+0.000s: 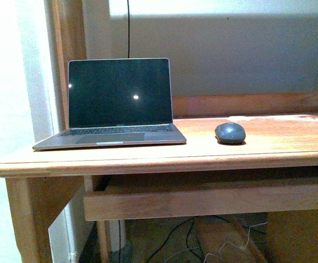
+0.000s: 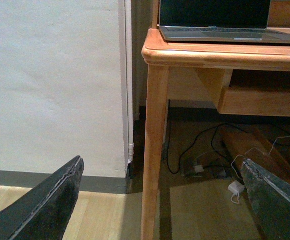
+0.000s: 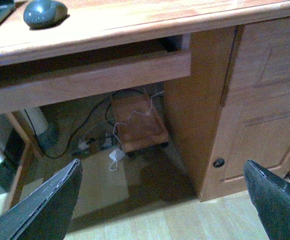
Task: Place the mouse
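The dark grey oval mouse [image 1: 230, 132] lies on the wooden desk [image 1: 148, 161], just right of the open laptop [image 1: 115, 104]. It also shows in the right wrist view [image 3: 45, 12] on the desktop. Neither arm shows in the front view. My left gripper [image 2: 162, 187] is open and empty, low in front of the desk's left leg [image 2: 153, 150]. My right gripper [image 3: 162, 187] is open and empty, low before the desk's cupboard door [image 3: 264, 115], well below the mouse.
A drawer front [image 1: 202, 200] hangs under the desktop. Cables and white adapters [image 2: 234, 187] lie on the floor under the desk beside a small wooden stool [image 3: 137, 125]. A white wall [image 2: 50, 85] stands left of the desk.
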Action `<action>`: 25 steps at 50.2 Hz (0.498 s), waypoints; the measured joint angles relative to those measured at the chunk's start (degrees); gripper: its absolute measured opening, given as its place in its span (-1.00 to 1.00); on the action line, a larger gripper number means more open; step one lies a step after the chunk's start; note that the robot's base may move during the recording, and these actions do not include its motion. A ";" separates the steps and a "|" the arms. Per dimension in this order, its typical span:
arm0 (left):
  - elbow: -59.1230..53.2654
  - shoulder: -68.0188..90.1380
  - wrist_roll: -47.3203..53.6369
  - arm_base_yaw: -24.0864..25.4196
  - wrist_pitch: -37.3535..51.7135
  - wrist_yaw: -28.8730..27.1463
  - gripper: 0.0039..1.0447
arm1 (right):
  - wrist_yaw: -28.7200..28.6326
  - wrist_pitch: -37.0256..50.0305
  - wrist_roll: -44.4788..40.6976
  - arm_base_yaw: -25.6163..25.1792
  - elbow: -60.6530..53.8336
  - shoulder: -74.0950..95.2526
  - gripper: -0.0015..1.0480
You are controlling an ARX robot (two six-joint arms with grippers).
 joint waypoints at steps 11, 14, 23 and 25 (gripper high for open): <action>0.00 0.00 0.02 0.00 0.00 0.00 0.86 | -30.03 10.05 -9.27 -17.84 -9.94 -12.20 0.32; 0.00 0.00 0.02 0.00 0.00 0.00 0.86 | -32.96 10.23 -10.69 -19.58 -11.02 -13.03 0.07; 0.00 0.00 0.02 0.00 0.00 0.00 0.86 | -33.24 10.49 -11.63 -20.00 -11.89 -13.81 -0.42; 0.00 0.00 0.02 0.00 0.00 0.00 0.86 | -33.24 10.54 -11.78 -20.00 -11.96 -13.92 -0.52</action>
